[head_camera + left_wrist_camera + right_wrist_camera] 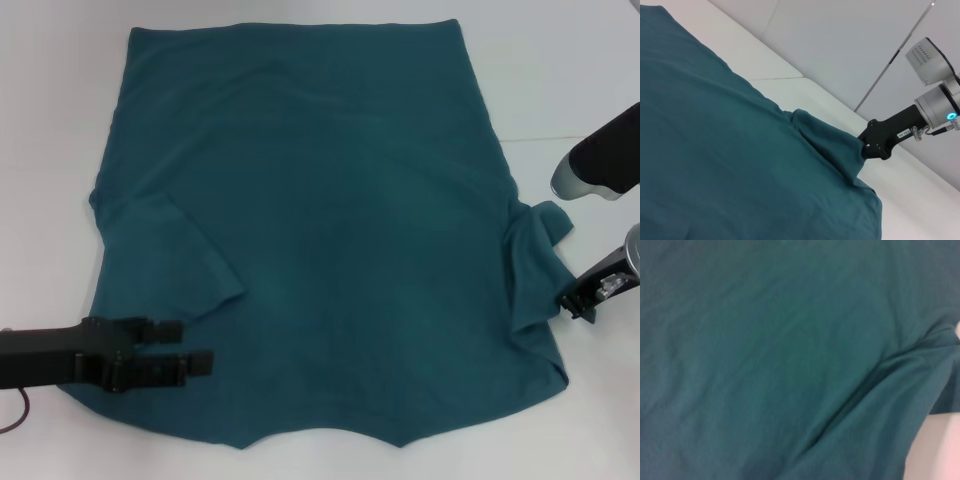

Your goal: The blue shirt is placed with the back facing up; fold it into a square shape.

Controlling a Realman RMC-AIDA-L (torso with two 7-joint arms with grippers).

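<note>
The blue shirt (320, 220) lies spread on the white table (50, 120), plain side up, with its collar edge toward me. One sleeve (170, 255) is folded in over the body on the left. My left gripper (190, 346) hovers over the shirt's near left corner, open and empty, fingers pointing right. My right gripper (572, 300) is at the shirt's right edge, shut on the bunched cloth by the other sleeve (545, 225). The left wrist view shows this right gripper (866, 146) with cloth (835, 145) drawn up to it. The right wrist view shows mostly shirt (780, 355).
A seam (560, 138) runs across the table at the back right. A dark cable (14, 418) lies at the near left by my left arm. Bare table (600, 400) lies to the right of the shirt.
</note>
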